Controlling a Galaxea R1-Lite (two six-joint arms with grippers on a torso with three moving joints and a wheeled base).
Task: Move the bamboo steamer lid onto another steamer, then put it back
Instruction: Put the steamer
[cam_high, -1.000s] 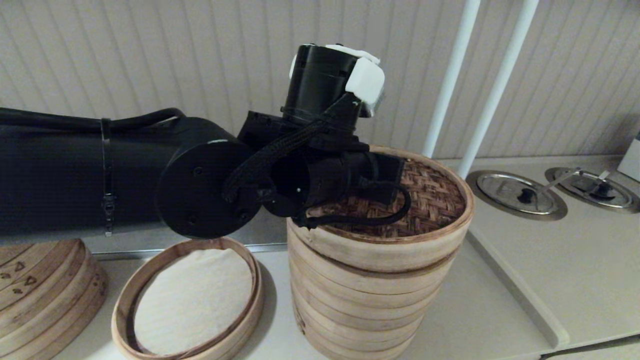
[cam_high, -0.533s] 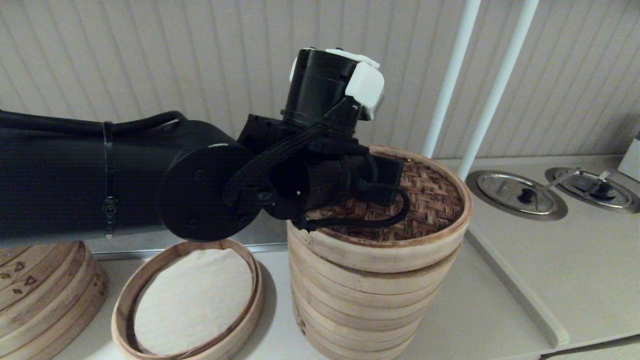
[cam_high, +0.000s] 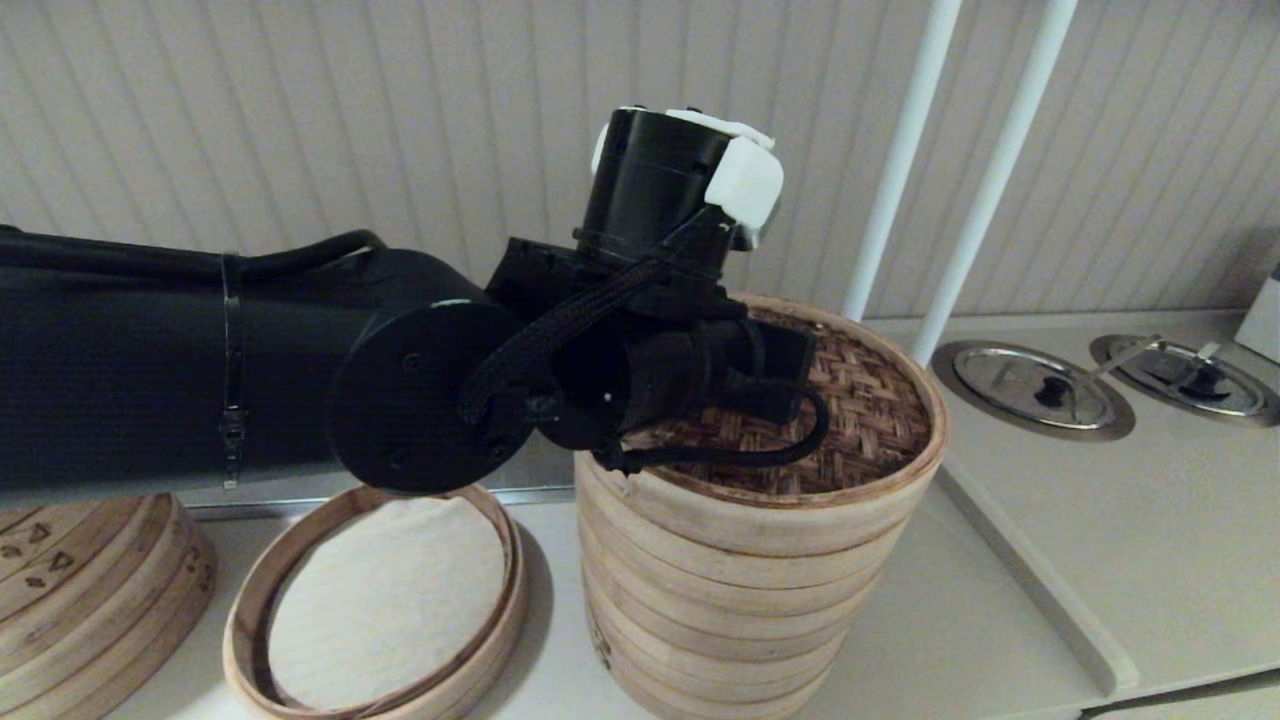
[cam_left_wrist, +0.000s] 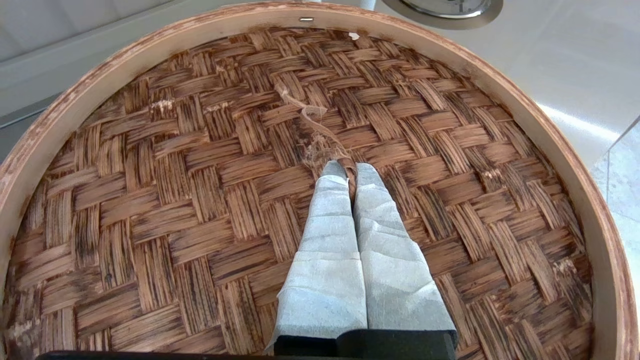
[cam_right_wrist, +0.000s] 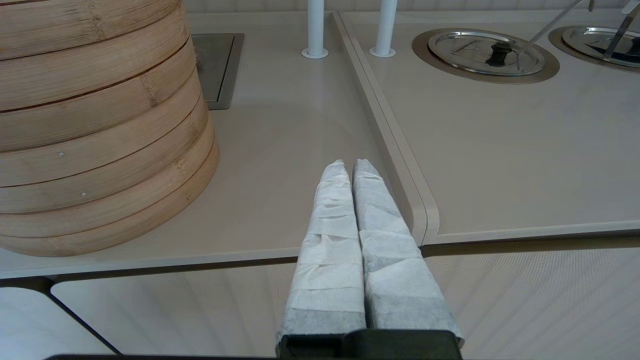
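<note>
The bamboo steamer lid (cam_high: 860, 400), dark woven top inside a pale band rim, sits level on top of the tall stack of pale steamer tiers (cam_high: 730, 610). My left arm reaches across over it, and its wrist hides the fingers in the head view. In the left wrist view my left gripper (cam_left_wrist: 350, 167) is shut, pinching the small frayed bamboo loop at the centre of the lid (cam_left_wrist: 200, 175). My right gripper (cam_right_wrist: 352, 164) is shut and empty, held low over the counter's front edge to the right of the stack (cam_right_wrist: 90, 125); it is out of the head view.
A low ring tray (cam_high: 245, 620) with a white cloth liner lies left of the stack. A stack with triangle marks (cam_high: 90, 590) stands at the far left. Two white poles (cam_high: 890, 180) rise behind. Recessed steel lids (cam_high: 1035, 385) sit in the right counter, past a raised seam (cam_high: 1030, 590).
My left arm has come down and a little to the right with the lid. The gap between the lid and the stack's top tier has closed, and the lid now sits flush.
</note>
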